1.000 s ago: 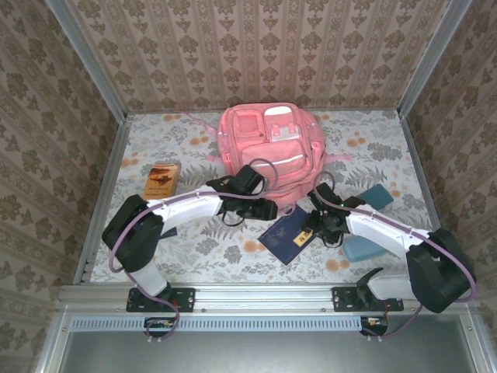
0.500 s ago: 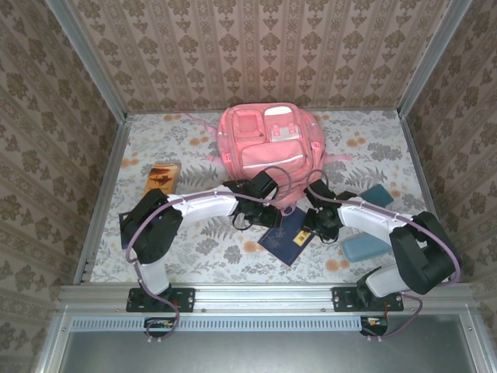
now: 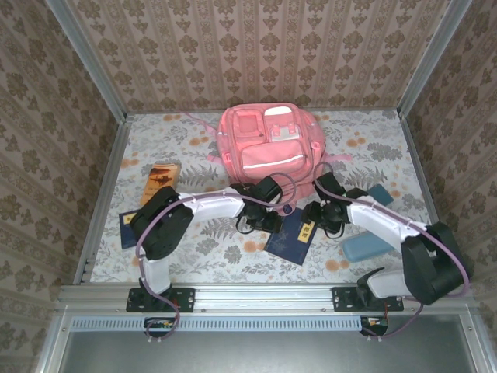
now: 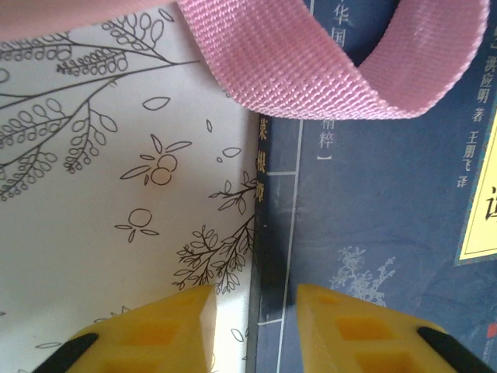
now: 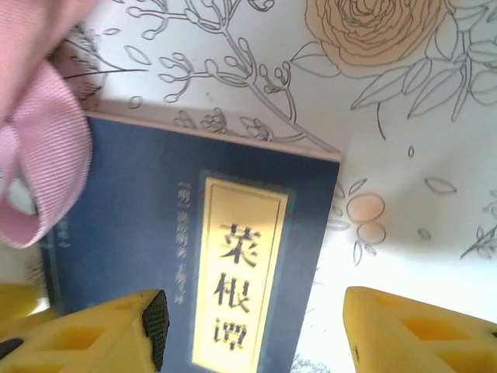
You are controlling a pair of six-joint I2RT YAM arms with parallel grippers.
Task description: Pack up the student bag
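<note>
A desk (image 3: pixel 194 252) covered in a white cloth printed with flowers carries everything. The student bag (image 3: pixel 264 148), a large pink fabric backpack with a white stripe and front pockets, lies flat at the far middle of the desk, its front facing up.

Just in front of the backpack, toward the arm bases, lies a dark blue hardcover book (image 3: pixel 289 239) with a yellow title label. It is flat and turned at an angle, and its far corner is close to the backpack's bottom edge. In front of the backpack and off to its right lies a light blue oblong case (image 3: pixel 365 247). A smaller teal pencil case (image 3: pixel 379 194) sits nearer the backpack's right side. To the backpack's left and a little nearer lies a brown-orange paperback (image 3: pixel 161 179). Nearer again on that side, a small dark blue booklet (image 3: pixel 128 228) is partly hidden by the left arm.

Both arms reach in toward the backpack's near edge. The right end effector (image 5: pixel 252 303) stands wide apart over the blue book's label end, clamped on nothing. The left end effector (image 4: pixel 252 299) is narrowly apart. The book's spine edge sits below the gap, and nothing is clamped. A pink woven strap (image 4: pixel 326 70) from the backpack loops over the book just beyond those yellow fingertips.
</note>
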